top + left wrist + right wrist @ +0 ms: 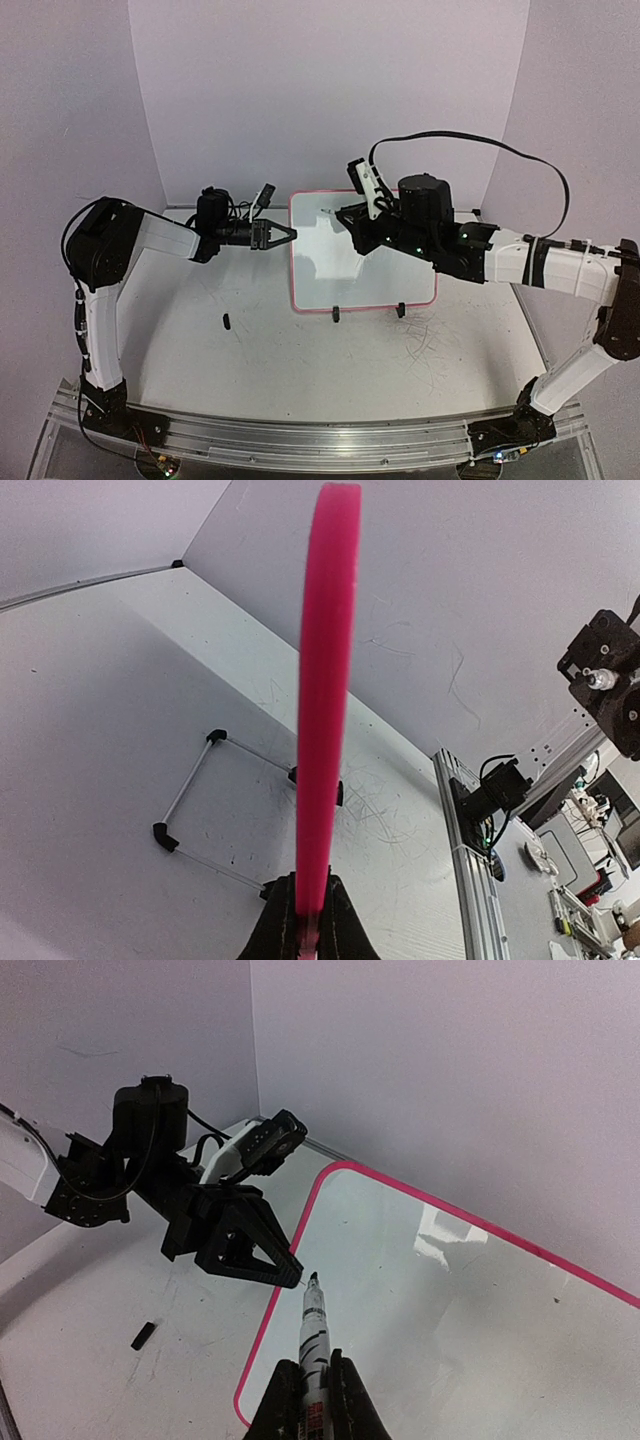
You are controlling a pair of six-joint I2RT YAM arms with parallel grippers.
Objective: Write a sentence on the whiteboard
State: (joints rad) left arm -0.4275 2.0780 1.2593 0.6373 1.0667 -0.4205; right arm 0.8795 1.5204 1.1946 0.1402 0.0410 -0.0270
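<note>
At centre of the white counter (200, 340), toward the back wall, sits the whiteboard (390, 275): glossy white, thin pink frame, two black clip feet (336, 313) on its near edge. Surface looks blank, no writing seen. Left gripper (285, 236) reaches in from the left. Its jaws are fully shut on the board's left frame edge, w/ the pink rim pinched btwn them in the left wrist view. Right gripper (312, 1392) hangs over the board's upper left, jaws shut tight on a marker (313, 1325). Much of the barrel sticks out past them. Tip looks bare & points at the board just inside the left frame, very near the left jaws' tips. Can't tell if the tip touches the surface. Small black piece (226, 321), poss. a pen cap, lies on the counter well apart to the left.

Risks, as judged:
- Tip sits so close to the frame & the left jaws that a first stroke could ride onto the rim or bump them.
- Board is pinned at one edge only, so hard pen pressure could pivot or skid it on its feet & spoil the letters.
- Too light a press would leave gaps.
- The long free barrel may tilt in the grip under side load.
</note>
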